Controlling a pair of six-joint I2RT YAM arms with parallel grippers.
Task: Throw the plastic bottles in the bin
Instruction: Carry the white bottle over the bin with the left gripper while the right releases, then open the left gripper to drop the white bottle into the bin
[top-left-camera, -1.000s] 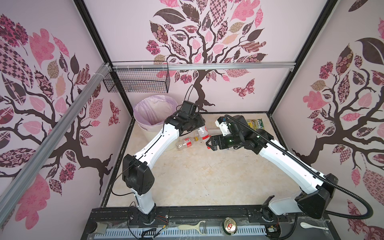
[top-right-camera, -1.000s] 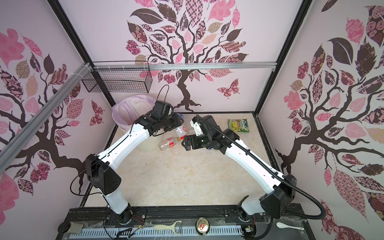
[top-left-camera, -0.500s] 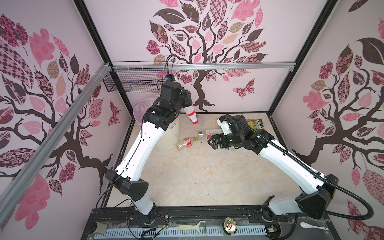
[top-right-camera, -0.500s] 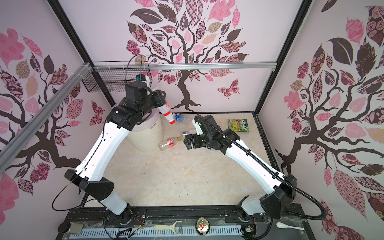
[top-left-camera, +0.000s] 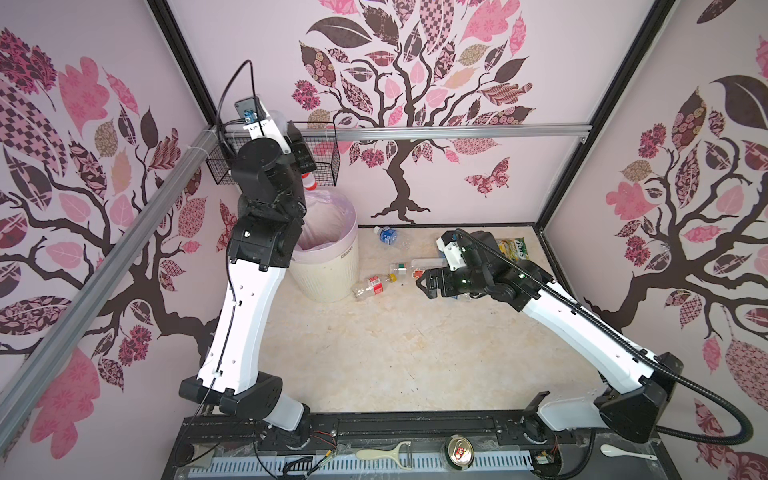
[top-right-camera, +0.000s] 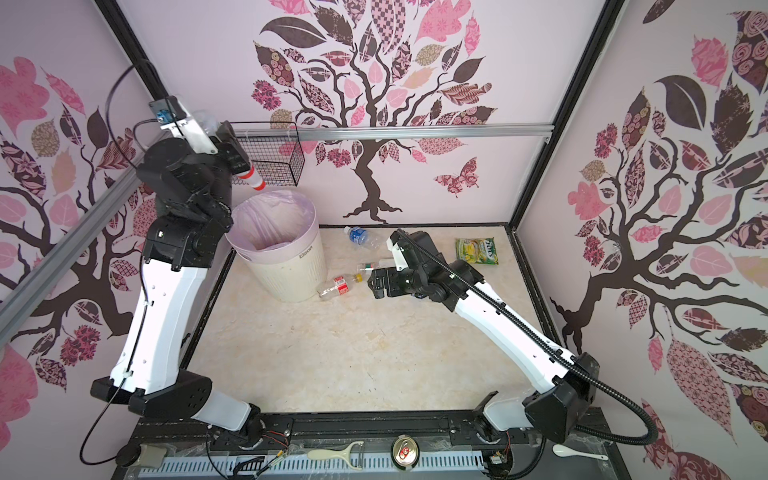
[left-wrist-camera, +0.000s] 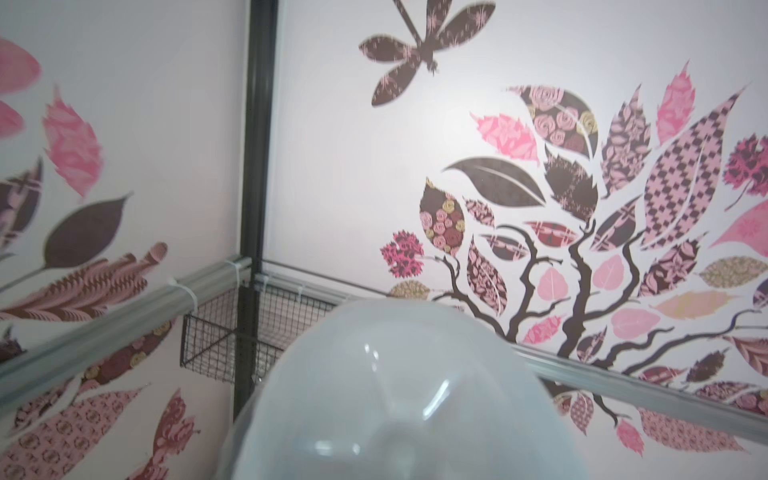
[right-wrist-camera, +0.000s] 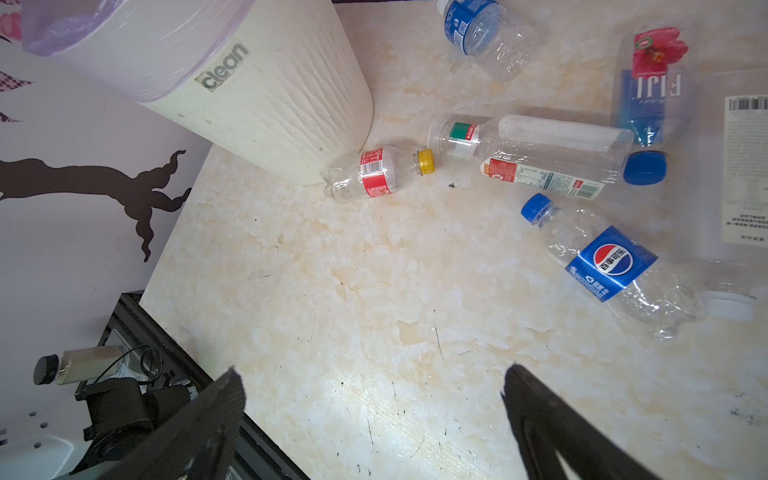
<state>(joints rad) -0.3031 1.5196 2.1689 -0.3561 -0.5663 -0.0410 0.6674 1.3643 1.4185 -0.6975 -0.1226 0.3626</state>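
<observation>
My left gripper (top-left-camera: 304, 163) is raised high above the bin (top-left-camera: 332, 266), shut on a clear plastic bottle (top-left-camera: 310, 181) with a red label and red cap, cap pointing down toward the pink liner. In the left wrist view the bottle's base (left-wrist-camera: 399, 395) hides the jaws. My right gripper (top-left-camera: 422, 284) hovers open and empty low over the floor. Near it lie a red-labelled bottle (right-wrist-camera: 374, 172) with a yellow cap against the bin (right-wrist-camera: 270, 95), a long clear bottle (right-wrist-camera: 528, 141), a Pepsi bottle (right-wrist-camera: 611, 262), a Fiji bottle (right-wrist-camera: 652, 83) and a blue-labelled bottle (right-wrist-camera: 478, 29).
A black wire basket (top-right-camera: 278, 162) hangs on the back rail just behind my left gripper (top-right-camera: 237, 160). A green-yellow snack packet (top-right-camera: 478, 251) lies at the back right. On the front rail sit a drink can (top-left-camera: 459, 451), a peeler (top-left-camera: 384, 453) and a spoon (top-left-camera: 623, 452).
My left arm has lifted the red-labelled bottle off the floor and swung it up and left over the bin. The right arm has barely moved.
</observation>
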